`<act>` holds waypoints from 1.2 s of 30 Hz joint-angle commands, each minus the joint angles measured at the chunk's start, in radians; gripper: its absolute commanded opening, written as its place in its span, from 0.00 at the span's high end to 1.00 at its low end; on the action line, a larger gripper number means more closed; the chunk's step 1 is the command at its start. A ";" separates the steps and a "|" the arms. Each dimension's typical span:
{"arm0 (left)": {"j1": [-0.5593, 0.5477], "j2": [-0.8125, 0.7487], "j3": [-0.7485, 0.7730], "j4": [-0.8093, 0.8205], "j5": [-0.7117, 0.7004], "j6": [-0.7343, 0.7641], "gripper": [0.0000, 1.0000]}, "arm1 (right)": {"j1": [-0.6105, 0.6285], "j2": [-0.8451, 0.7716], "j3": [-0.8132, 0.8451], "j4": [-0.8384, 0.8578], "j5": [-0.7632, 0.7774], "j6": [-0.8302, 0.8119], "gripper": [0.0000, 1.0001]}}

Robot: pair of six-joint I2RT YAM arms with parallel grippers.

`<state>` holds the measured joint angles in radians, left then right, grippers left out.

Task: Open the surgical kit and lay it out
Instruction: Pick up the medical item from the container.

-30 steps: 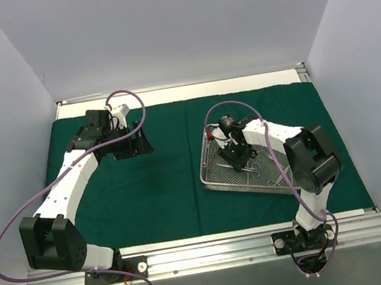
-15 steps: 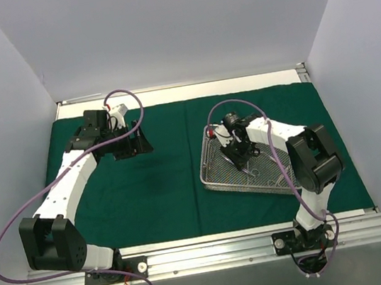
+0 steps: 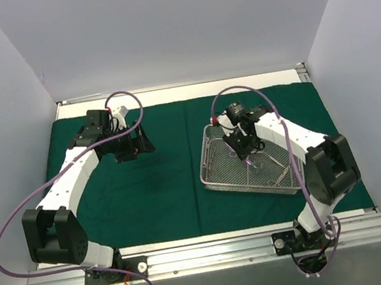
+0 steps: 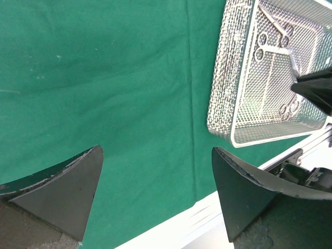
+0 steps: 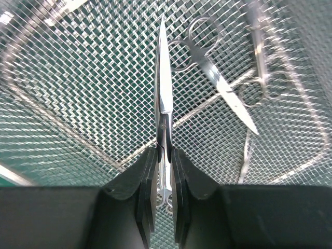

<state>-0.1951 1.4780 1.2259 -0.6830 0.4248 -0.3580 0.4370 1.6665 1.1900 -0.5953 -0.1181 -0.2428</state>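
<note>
The dark green drape (image 3: 155,191) lies spread flat on the table. The silver wire-mesh tray (image 3: 219,178) sits on its right half and shows in the left wrist view (image 4: 224,88). My right gripper (image 3: 243,150) is over the tray, shut on a pair of steel scissors (image 5: 163,98) that point away, lifted above the mesh. Other scissor-like instruments (image 5: 218,67) lie on the tray floor. My left gripper (image 3: 139,144) is open and empty above the drape's left half, left of the tray.
The table's white near edge and metal rail (image 3: 213,243) run along the front. White walls close the left, back and right. Purple cables loop off both arms.
My right gripper has risen and shifted toward the tray's far side with the scissors in it. The left arm has barely moved.
</note>
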 commanded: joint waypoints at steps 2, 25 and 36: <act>0.006 -0.004 0.052 0.057 0.003 -0.073 0.06 | -0.004 -0.094 0.078 -0.063 0.024 0.118 1.00; -0.360 0.100 0.095 0.404 0.115 -0.280 0.22 | 0.040 0.016 0.482 0.011 -0.201 0.767 1.00; -0.409 0.134 0.089 0.470 0.121 -0.318 0.30 | 0.066 -0.019 0.454 0.022 -0.227 0.798 1.00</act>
<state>-0.5919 1.6039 1.2789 -0.2871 0.5396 -0.6613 0.4850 1.6989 1.6310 -0.5850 -0.3237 0.5335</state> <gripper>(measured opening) 0.722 0.141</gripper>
